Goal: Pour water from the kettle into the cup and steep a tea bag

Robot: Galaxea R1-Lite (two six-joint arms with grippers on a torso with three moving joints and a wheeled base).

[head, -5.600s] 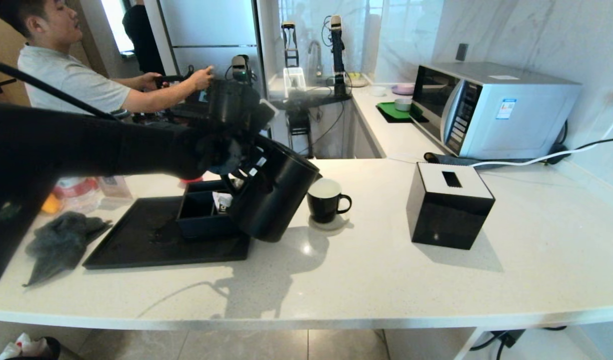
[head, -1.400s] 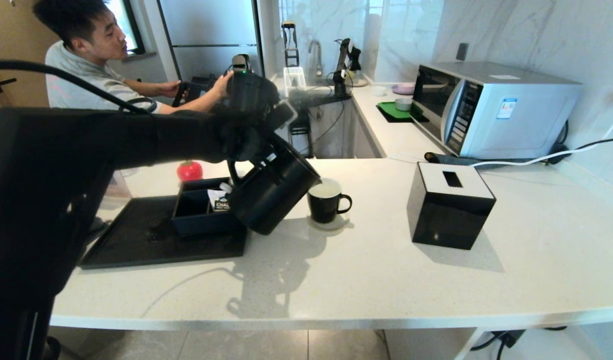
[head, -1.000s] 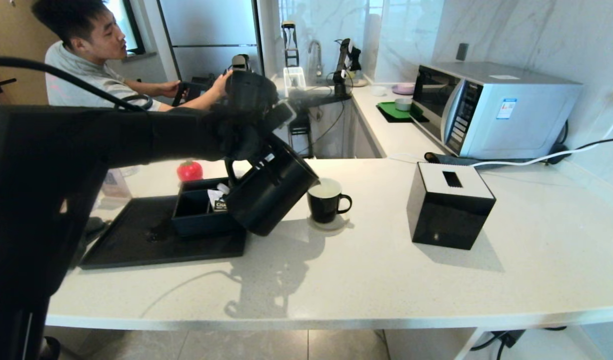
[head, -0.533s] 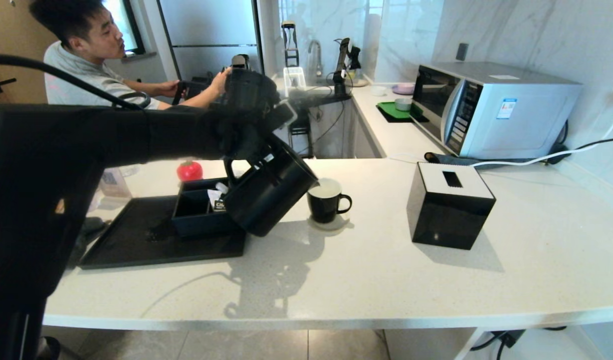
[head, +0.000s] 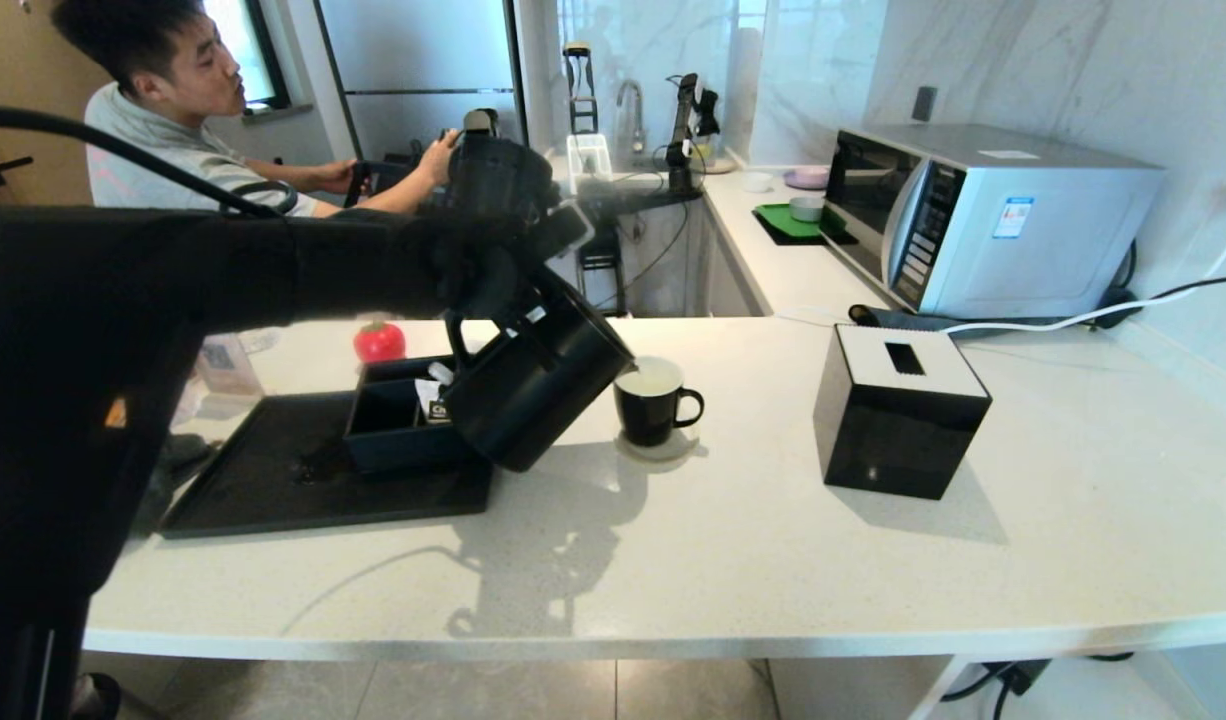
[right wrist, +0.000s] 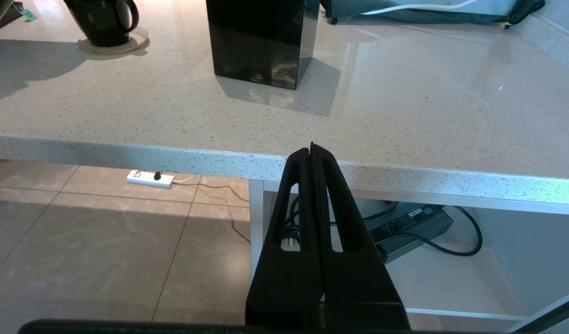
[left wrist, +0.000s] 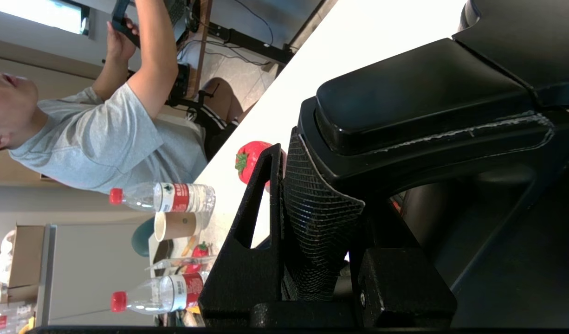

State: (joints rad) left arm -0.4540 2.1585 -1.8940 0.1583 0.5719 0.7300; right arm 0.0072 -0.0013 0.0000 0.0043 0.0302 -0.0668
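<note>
We hold the kettle (head: 533,395) by its loop handle in our left hand (head: 498,290), tipped so its spout hangs over the cup (head: 653,405), which sits on a coaster on the worktop (head: 773,540), so water should fall inside; our right hand (right wrist: 312,153), pressed shut and empty, waits higher than the worktop edge; the left wrist view alone shows the pads clamped on the handle; we see no tea bag.
</note>
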